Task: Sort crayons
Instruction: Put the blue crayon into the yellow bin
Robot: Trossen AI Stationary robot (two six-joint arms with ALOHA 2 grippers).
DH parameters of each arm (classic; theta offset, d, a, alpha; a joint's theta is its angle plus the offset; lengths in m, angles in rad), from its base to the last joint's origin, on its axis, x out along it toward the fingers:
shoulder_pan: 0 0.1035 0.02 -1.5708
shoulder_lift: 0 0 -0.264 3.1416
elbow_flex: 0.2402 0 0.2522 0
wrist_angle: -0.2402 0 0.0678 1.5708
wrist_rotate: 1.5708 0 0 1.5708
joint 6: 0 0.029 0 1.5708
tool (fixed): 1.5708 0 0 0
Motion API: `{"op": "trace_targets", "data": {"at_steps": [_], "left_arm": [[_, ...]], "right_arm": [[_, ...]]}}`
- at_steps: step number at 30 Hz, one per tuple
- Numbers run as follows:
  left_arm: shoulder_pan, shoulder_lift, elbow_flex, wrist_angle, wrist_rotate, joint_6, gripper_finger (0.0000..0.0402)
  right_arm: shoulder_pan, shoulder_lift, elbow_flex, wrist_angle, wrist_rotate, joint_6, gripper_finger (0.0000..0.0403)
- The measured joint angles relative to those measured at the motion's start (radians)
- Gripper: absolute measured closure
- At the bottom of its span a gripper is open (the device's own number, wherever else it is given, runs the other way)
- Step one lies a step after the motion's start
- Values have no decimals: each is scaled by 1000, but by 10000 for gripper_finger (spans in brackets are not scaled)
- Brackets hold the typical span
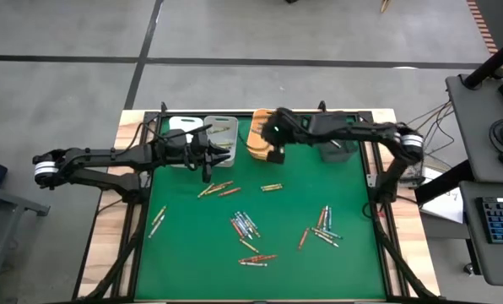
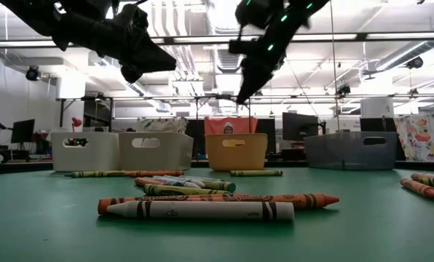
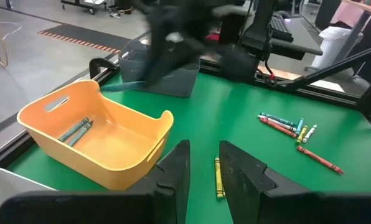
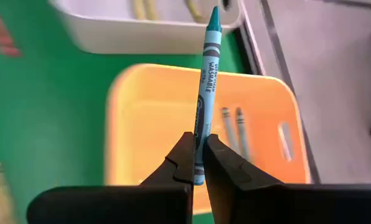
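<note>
My right gripper (image 4: 198, 163) is shut on a teal crayon (image 4: 207, 81) and hangs over the orange bin (image 4: 154, 124), which holds two grey-green crayons (image 4: 232, 127). In the high view it (image 1: 273, 145) is at the far middle of the table. My left gripper (image 3: 202, 171) stands open above the green mat near the grey bin (image 1: 222, 129); a yellow crayon (image 3: 218, 177) lies on the mat below its gap. Several crayons (image 1: 245, 225) lie flat across the mat. My right gripper pinches the teal crayon near its blunt end (image 4: 199, 152) between its two fingers. The crayon runs along the fingers, its pointed tip (image 4: 213, 15) sticking out well past them. The fingers slant down from the table's right side. The crayon is lifted clear above the orange bin.
A white bin (image 1: 184, 127), the grey bin, the orange bin and a dark bin (image 1: 336, 150) stand in a row along the far edge. Loose crayons lie in clusters at the middle (image 1: 256, 257), right (image 1: 323, 226) and left (image 1: 157, 221) of the mat.
</note>
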Motion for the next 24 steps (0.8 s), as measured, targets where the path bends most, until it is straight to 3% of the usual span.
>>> {"op": "trace_targets", "data": {"at_steps": [10, 21, 24], "left_arm": [[0, -82, -2, -19, 0, 36, 333], [0, -129, -2, -26, 0, 89, 333], [1, -125, -2, -33, 0, 90, 333]], "right_arm": [[-138, 283, 242, -233, -8, -90, 390], [-183, 446, 395, -371, -9, -109, 390], [-191, 476, 438, -417, -54, -107, 390]]}}
